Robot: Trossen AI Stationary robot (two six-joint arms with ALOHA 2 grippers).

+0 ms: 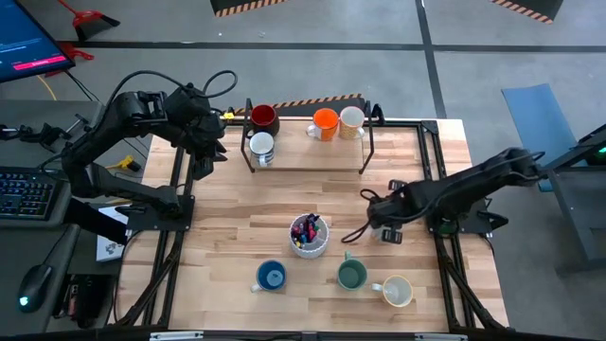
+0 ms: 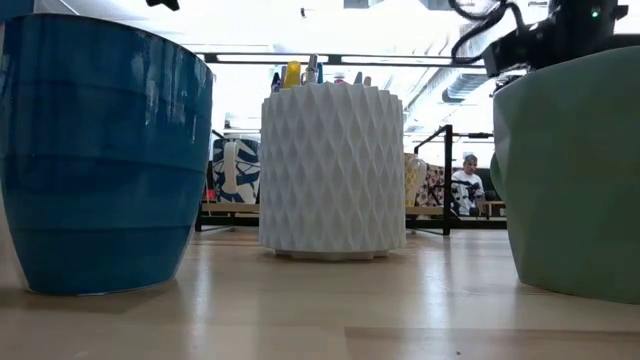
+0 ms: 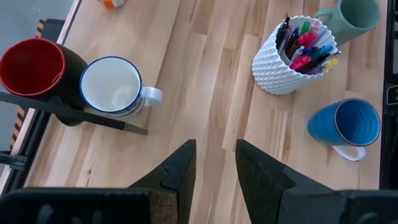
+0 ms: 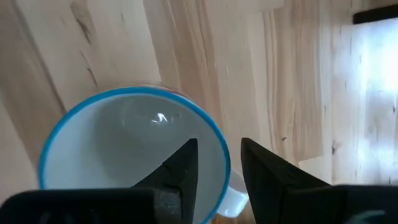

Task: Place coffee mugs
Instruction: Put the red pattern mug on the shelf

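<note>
Light wood table with a dark frame along its side edges, grey floor around it. At the back edge a black rack carries the dark red mug, orange mug and cream mug, and a white mug with a dark rim sits just in front of the red one. My left gripper hangs beside that white mug, fingers a narrow gap apart, nothing between them. There is bare wood mid-table between the rack and the pen cup. The blue mug, green mug and another cream mug line up near the front edge. My right gripper is right of the pen cup, open above the rim of a blue-rimmed white mug, one finger over the inside and one over the outside, with open planks around it.
</note>
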